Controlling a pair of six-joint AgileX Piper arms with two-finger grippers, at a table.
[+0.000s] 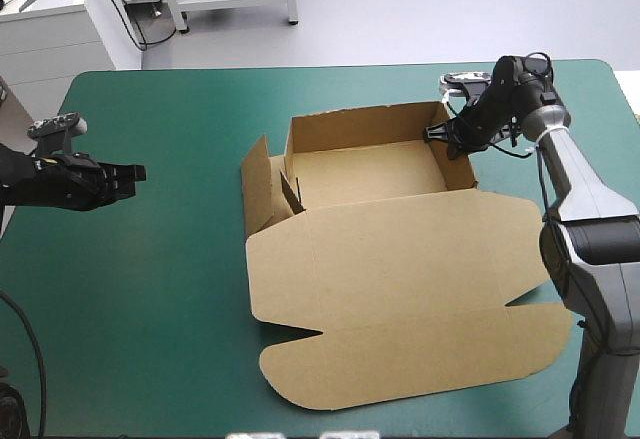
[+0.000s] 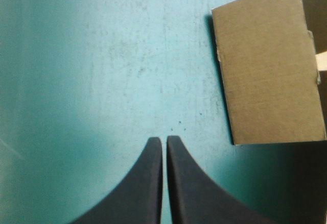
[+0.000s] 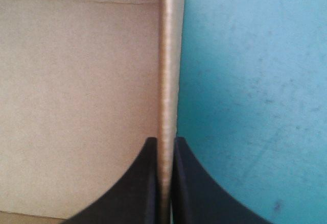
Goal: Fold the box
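The brown box [image 1: 365,174] sits on the desk [image 1: 150,299], a little right of its middle, on the teal-green cover [image 1: 180,109]. It forms an open tray. The back wall [image 1: 360,127] and the right wall [image 1: 458,164] stand up, while the left flap [image 1: 258,187] leans outward and is not yet upright. A small tab [image 1: 292,194] sticks up at the tray's near left corner. The lid [image 1: 400,299] lies flat on the cover, reaching from the tray toward the near edge of the desk.

The right pincer [image 1: 443,135] is at the tray's far right corner, clamped on the right wall. In the right wrist view its 2 black fingers [image 3: 145,183] squeeze the thin top edge of that wall from both sides. 1 finger is inside the tray above its floor and 1 is outside above the cover.

The left pincer [image 1: 138,173] is over bare cover near the desk's left edge, well apart from the box. Its 2 fingers are drawn together with only a thin slit between the tips, and they hold nothing. In the left wrist view the left flap shows ahead of this pincer and off to 1 side, not touching it.
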